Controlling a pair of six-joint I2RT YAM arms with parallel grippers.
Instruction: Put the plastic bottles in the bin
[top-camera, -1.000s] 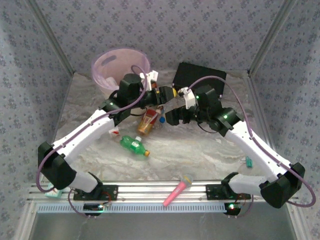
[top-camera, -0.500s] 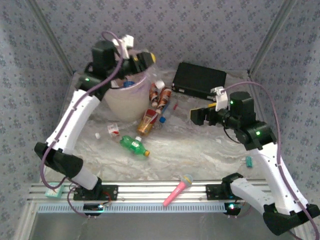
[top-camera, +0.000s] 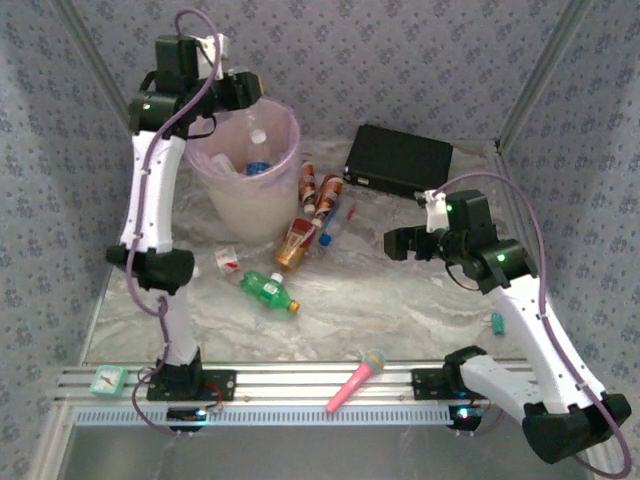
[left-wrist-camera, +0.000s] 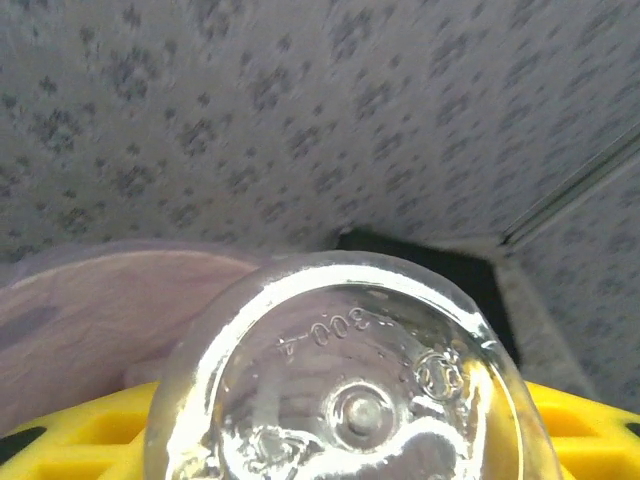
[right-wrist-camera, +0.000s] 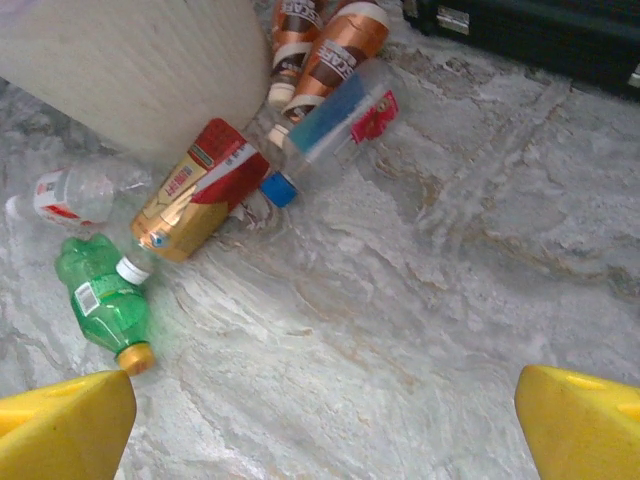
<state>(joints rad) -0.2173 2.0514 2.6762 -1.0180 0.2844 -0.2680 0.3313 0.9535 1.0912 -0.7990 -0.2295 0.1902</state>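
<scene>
Since half a second ago the left arm has been swung up and back. The left gripper (top-camera: 243, 90), then over the right side of the bin (top-camera: 245, 205), is now recorded high above its far rim. The right gripper (top-camera: 398, 243) has been kept at nearly the same spot, right of the bottle pile; a second ago both grippers were close together over that pile. Bottles on the table (top-camera: 400, 300) are noted unmoved.

Left gripper: clamped on a clear bottle (left-wrist-camera: 350, 400), seen between its yellow fingers (left-wrist-camera: 70, 430) in the wrist view. The bottle's base is turned to the wrist camera, so its long axis lies along the line of sight, neck away. The bin's rim and the black case (left-wrist-camera: 440, 270) are seen behind it.

Right gripper: jaws held wide apart, nothing between them, above bare table.

Lying on their sides on the table:
- green bottle (top-camera: 265, 289), long axis far-left to near-right, orange cap at the near-right end
- red-and-gold bottle (top-camera: 295, 243), white cap toward the green one
- blue-capped bottle (top-camera: 336, 220), just beside it, cap at the near end
- two brown bottles (top-camera: 329, 190), side by side, just beside the bin
- small clear bottle (top-camera: 228, 258), near the bin's foot

Further bottles are seen inside the bin.
</scene>
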